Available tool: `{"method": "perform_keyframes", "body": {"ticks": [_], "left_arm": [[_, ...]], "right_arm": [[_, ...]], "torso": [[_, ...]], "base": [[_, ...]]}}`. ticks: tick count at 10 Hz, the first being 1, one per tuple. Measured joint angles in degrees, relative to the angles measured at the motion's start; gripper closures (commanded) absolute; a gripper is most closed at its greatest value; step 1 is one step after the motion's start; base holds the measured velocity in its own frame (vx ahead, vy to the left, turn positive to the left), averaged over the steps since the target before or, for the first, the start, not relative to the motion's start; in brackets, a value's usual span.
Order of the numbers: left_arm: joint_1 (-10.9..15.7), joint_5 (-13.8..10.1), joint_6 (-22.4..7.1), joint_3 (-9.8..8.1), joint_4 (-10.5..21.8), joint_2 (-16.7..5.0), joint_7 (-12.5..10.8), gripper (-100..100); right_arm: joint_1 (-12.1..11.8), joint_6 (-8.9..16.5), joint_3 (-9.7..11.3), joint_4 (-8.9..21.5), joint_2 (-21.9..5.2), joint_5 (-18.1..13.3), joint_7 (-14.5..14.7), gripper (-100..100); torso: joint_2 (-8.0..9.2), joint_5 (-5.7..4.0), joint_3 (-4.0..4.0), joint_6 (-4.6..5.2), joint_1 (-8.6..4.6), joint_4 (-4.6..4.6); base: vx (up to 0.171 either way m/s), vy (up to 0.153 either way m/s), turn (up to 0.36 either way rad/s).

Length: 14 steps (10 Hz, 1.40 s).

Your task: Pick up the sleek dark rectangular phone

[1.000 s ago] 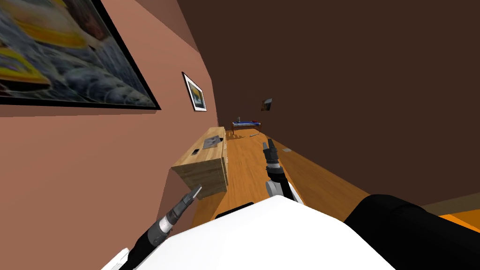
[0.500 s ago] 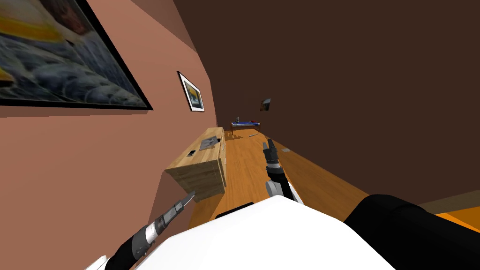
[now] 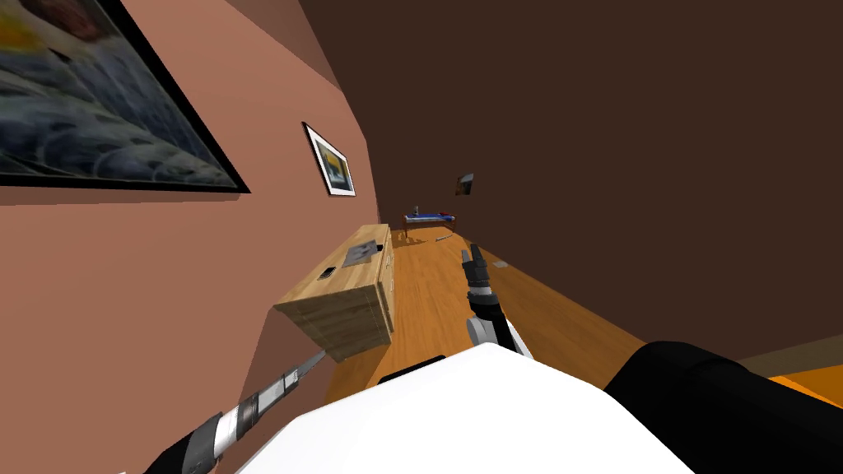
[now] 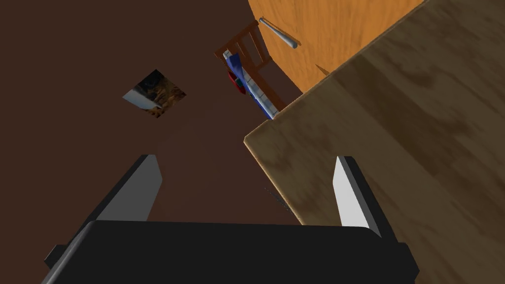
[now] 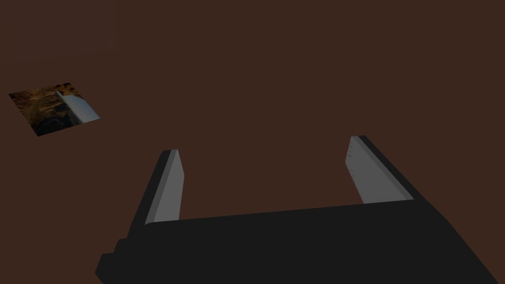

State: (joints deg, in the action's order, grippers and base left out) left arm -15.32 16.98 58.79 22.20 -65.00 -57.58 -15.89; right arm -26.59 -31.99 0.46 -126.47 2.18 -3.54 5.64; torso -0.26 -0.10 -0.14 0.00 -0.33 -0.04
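Head view: long wooden counter (image 3: 350,284) with drawer fronts, standing against the pinkish wall (image 3: 165,271) on a wooden floor (image 3: 428,304). Flat on its top, toward the near end, a small dark rectangular phone (image 3: 327,272); farther along the same top, a flat grey slab (image 3: 360,253), well apart from the phone. Left hand (image 3: 317,360) low at the counter's near bottom corner, below the top and short of the phone, nowhere touching it; fingers seen edge-on there as one thin blade. Left wrist view settles the spread: left hand (image 4: 246,162) open, fingers a good third of the frame apart, holding nothing. Close beside one finger (image 4: 347,192), a broad wood-grained face of the counter (image 4: 394,123); cannot tell which face. Beyond it, a small reddish table (image 4: 246,74) with a blue top, and a slim grey bat-like object (image 4: 278,33) lying on the floor in front of it. Same table (image 3: 430,218) and grey object (image 3: 444,237) tiny at the far end of the room from the head. Right hand (image 3: 471,257) raised over the floor beside the counter's drawer side, farther from the phone than the left. Right wrist view: right hand (image 5: 263,148) open too, fingers wide apart, empty.
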Motion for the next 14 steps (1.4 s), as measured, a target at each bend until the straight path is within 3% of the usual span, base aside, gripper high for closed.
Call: {"method": "perform_keyframes", "body": {"ticks": [3, 6, 8, 9, 12, 14], "left_arm": [[1.27, 2.68, 0.93, 0.94, 5.27, -2.66, -1.19, -100], [3.0, 6.67, 2.92, 1.83, 11.26, -7.38, -3.52, -100], [2.11, 7.54, 2.71, 1.73, 13.17, -8.92, -3.91, -100], [4.1, 9.39, 4.41, 2.52, 17.35, -9.55, -4.0, -100], [3.24, 12.02, 4.35, 2.49, 19.5, -14.11, -6.24, -100], [4.18, 13.88, 4.97, 3.0, 22.58, -15.07, -6.72, -100]], "right_arm": [[0.0, 0.0, 0.0, 0.0, 0.0, 0.0, 0.0, 0], [0.0, 0.0, 0.0, 0.0, 0.0, 0.0, 0.0, 0], [0.0, 0.0, -0.01, 0.0, -0.01, 0.0, 0.0, 0], [0.0, 0.0, 0.0, 0.0, -0.01, 0.0, 0.0, 0], [-0.01, 0.0, -0.01, 0.0, -0.01, 0.0, 0.0, 0], [-0.01, 0.0, -0.01, 0.0, -0.01, 0.0, 0.0, 0]], "torso": [[0.02, 0.03, 0.01, 0.0, 0.1, 0.0], [-0.14, 0.01, -0.08, 0.02, 0.01, -0.02], [0.0, 0.06, -0.01, -0.01, 0.21, -0.01], [-0.07, 0.05, -0.03, 0.02, 0.16, -0.01], [-0.23, 0.03, -0.14, 0.0, 0.09, -0.05], [-0.15, 0.05, -0.08, 0.01, 0.17, -0.03]], "base": [[0.079, -0.077, -0.033], [0.104, -0.085, -0.023], [0.07, -0.045, -0.02], [0.11, -0.051, -0.024], [0.112, -0.059, -0.019], [0.12, -0.051, -0.035]]}}
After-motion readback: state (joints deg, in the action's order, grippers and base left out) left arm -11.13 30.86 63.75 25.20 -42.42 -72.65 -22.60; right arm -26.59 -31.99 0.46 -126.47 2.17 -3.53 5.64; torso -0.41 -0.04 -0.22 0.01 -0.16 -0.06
